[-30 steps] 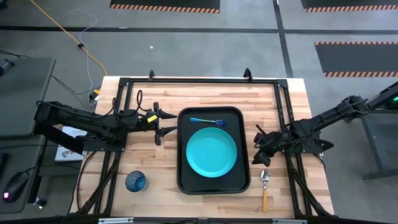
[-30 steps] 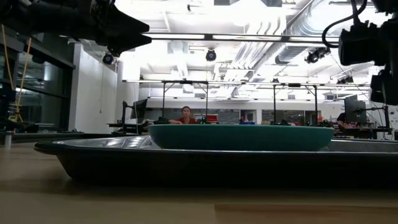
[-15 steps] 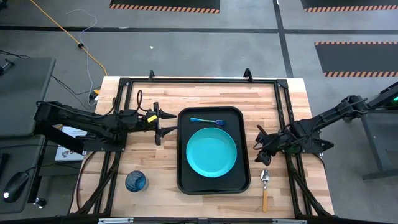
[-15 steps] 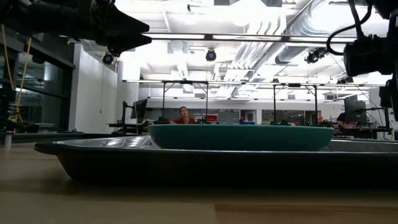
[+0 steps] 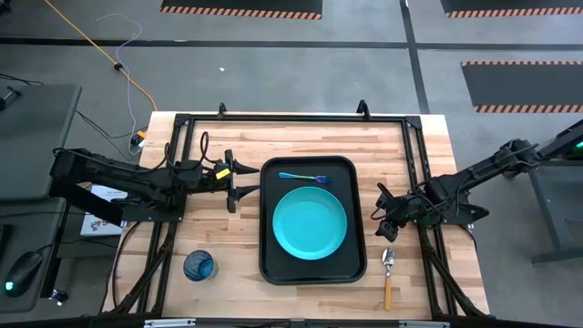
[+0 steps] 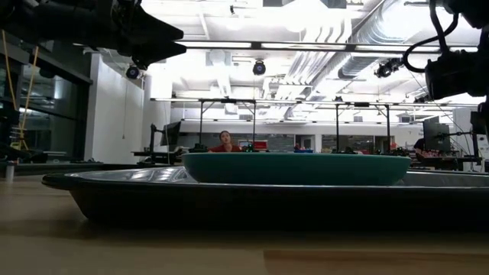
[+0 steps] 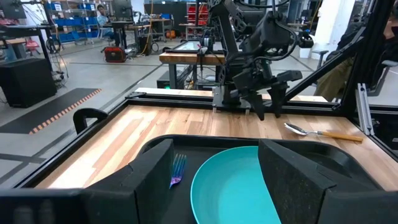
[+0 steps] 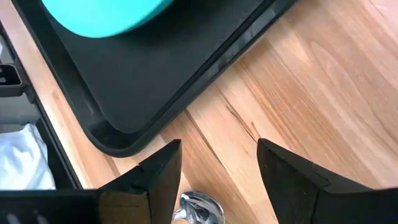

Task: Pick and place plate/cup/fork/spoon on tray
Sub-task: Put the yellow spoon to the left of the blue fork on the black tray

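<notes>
The black tray lies in the middle of the table. The teal plate rests flat in it, and the blue-handled fork lies on the tray floor beyond the plate. The dark blue cup stands on the wood near the front left. The spoon lies on the wood right of the tray, bowl toward the far edge. My right gripper is open above the table just beyond the spoon's bowl. My left gripper is open and empty, left of the tray.
A black metal frame runs around the table's far and side edges. Bare wood lies between the tray and the cup, and right of the tray around the spoon. In the low view the tray and plate fill the foreground.
My right gripper has drifted a little toward the table's right edge, staying open. Nothing else has moved.
</notes>
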